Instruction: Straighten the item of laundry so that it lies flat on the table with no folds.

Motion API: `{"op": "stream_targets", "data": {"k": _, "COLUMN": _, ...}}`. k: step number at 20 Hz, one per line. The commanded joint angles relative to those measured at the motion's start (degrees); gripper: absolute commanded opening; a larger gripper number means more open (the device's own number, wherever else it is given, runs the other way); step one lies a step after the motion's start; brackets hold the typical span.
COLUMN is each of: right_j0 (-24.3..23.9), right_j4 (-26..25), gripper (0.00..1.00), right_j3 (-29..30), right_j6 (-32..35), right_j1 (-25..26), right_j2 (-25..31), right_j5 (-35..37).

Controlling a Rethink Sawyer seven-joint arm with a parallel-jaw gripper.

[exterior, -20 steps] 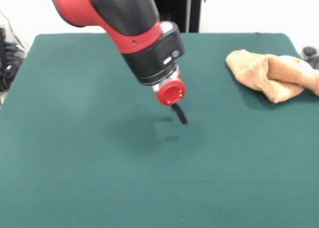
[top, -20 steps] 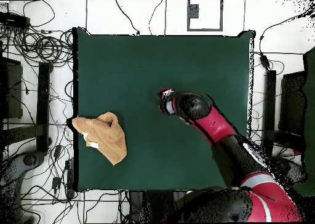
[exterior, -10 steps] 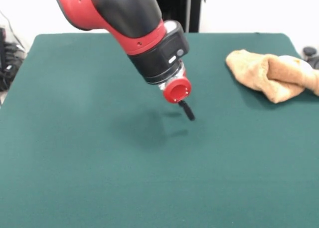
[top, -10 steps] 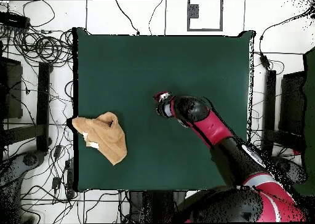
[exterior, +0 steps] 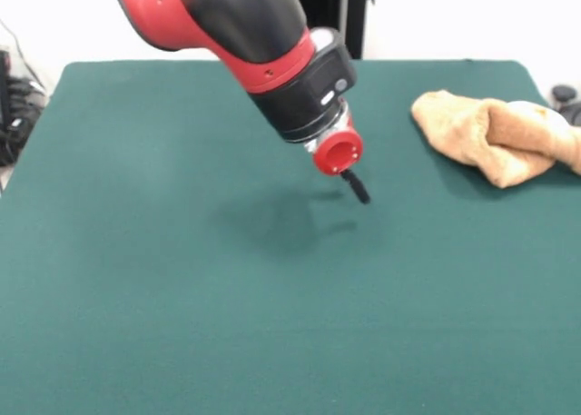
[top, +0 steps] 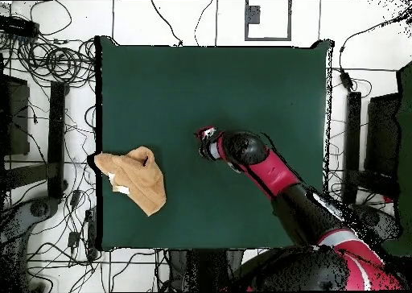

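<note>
Now, taking things by size:

Table (exterior: 182,324): dark green cloth, bare across most of its width.

Arm (exterior: 245,34): red and black, slanting down over the middle of the table. Across the last second it has slid steadily toward the towel's side in both views (the shadow under it has gone along with it).

Towel (exterior: 495,133): tan-orange, bunched in a rumpled heap at the table's edge, one end hanging slightly past it in the overhead view (top: 133,179). It has not moved or changed shape over the same second.

Gripper (exterior: 356,186): hanging above the cloth, well apart from the towel, holding nothing. Only a thin black tip shows below the red collar, but the claw is released.

What this means: the shift looks like an approach. Straightening has not begun; every fold is still in place, and the reach across to the heap is still to be made.
</note>
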Motion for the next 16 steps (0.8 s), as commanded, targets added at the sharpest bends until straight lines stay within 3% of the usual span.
{"op": "stream_targets", "data": {"k": 1, "right_j0": -1.56, "right_j4": 4.62, "gripper": 1.0, "right_j3": 9.61, "right_j6": 6.4, "right_j1": 1.43, "right_j2": 10.76, "right_j5": 0.1}}
{"op": "stream_targets", "data": {"k": 8, "right_j0": -5.59, "right_j4": 4.45, "gripper": 1.0, "right_j3": 11.79, "right_j6": 5.8, "right_j1": 5.35, "right_j2": 16.16, "right_j5": -4.11}}
{"op": "stream_targets", "data": {"k": 16, "right_j0": -8.3, "right_j4": 5.31, "gripper": 1.0, "right_j3": 14.19, "right_j6": 7.87, "right_j1": 6.48, "right_j2": 20.63, "right_j5": -4.5}}
